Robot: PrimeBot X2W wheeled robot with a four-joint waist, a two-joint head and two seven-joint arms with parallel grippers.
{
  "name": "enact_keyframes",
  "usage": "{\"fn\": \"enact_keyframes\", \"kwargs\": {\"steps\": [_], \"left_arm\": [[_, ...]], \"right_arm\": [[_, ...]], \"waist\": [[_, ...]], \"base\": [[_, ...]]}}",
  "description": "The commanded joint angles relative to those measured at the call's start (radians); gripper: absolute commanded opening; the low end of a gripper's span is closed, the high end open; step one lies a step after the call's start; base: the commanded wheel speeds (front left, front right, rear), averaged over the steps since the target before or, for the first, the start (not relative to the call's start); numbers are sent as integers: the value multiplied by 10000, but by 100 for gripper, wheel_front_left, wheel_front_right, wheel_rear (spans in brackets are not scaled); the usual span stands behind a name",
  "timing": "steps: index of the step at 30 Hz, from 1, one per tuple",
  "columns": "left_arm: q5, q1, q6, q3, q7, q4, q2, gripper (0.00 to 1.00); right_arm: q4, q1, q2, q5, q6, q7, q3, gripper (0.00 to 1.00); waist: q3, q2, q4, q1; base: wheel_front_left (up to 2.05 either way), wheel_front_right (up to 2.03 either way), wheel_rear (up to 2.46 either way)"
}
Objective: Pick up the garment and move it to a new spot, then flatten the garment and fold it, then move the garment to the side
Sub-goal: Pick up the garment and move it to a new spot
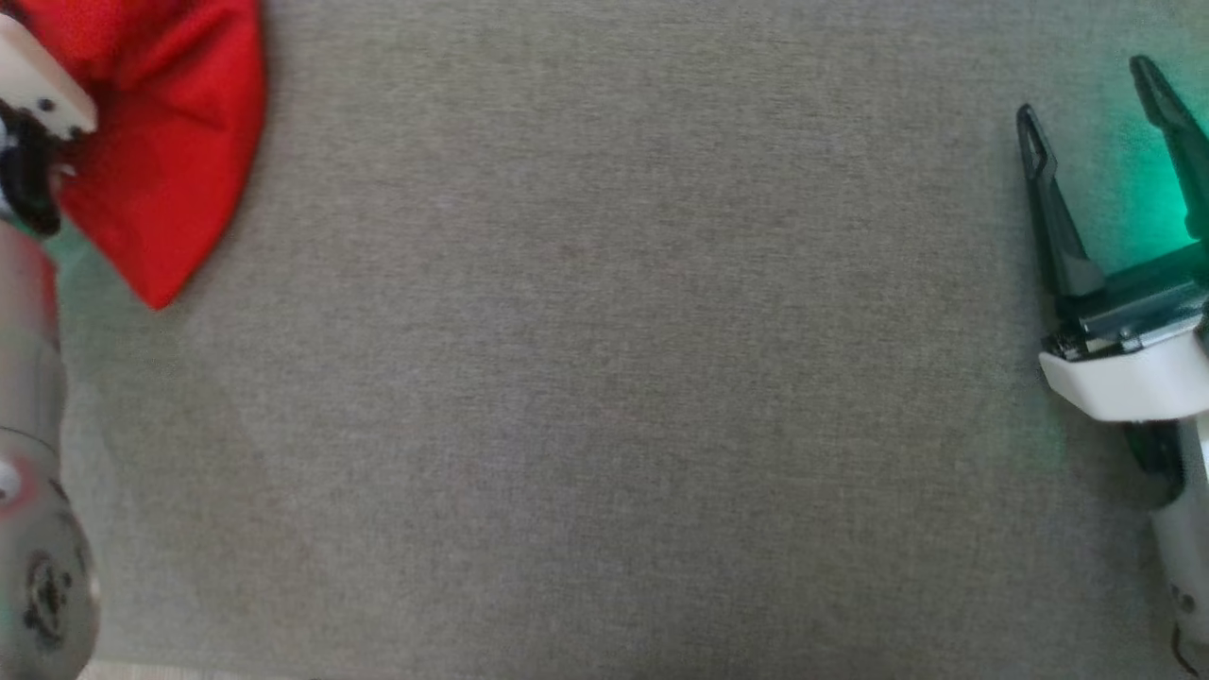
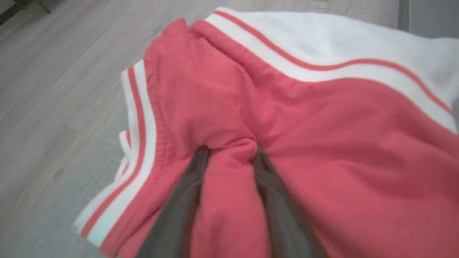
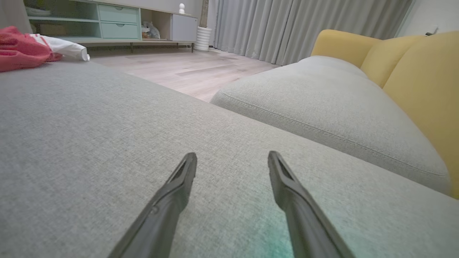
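The garment (image 1: 170, 142) is red with white, red-striped trim and lies bunched at the far left of the grey cushion (image 1: 604, 378). In the left wrist view my left gripper (image 2: 230, 150) presses into the garment (image 2: 322, 125), its jaws apart astride a raised ridge of red cloth. The white trim (image 2: 141, 143) curls to the left of the fingers. My right gripper (image 1: 1084, 93) stands open at the far right over bare cushion, nothing between its fingers. The right wrist view shows that gripper (image 3: 232, 157) low over the cushion, with the garment (image 3: 21, 50) far off at the upper left.
A second grey seat cushion (image 3: 322, 107) with a yellow backrest (image 3: 423, 79) lies to the right of my right gripper. Wooden floor (image 3: 186, 68), a low cabinet (image 3: 118, 21) and curtains (image 3: 304, 25) lie beyond the cushion's edge.
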Motion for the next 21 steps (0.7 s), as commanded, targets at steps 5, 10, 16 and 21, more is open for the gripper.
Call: {"fn": "enact_keyframes", "kwargs": {"steps": [5,10,16,21], "left_arm": [[191,71,-256,-99,-1219,44,846,0],[1019,-88,26,-786,-2969,-607,1376,0],[1761,-217,-7,-1647,-3945,-2005,1434,0],[2048,83,-366,-2345,-3817,-3536,1270,0]], "right_arm": [[519,522,176,-96,-7,112,24,100],[715,554,599,58,-7,112,156,100],[937,886,1290,337,-7,112,163,100],[997,1278,1871,381,-7,112,378,100]], "waist": [[-374,0,-178,1],[-1403,0,-442,1],[-2872,0,-881,1],[-4072,0,-1523,1]], "base": [[0,0,0],[0,0,0],[0,0,0],[0,0,0]]}}
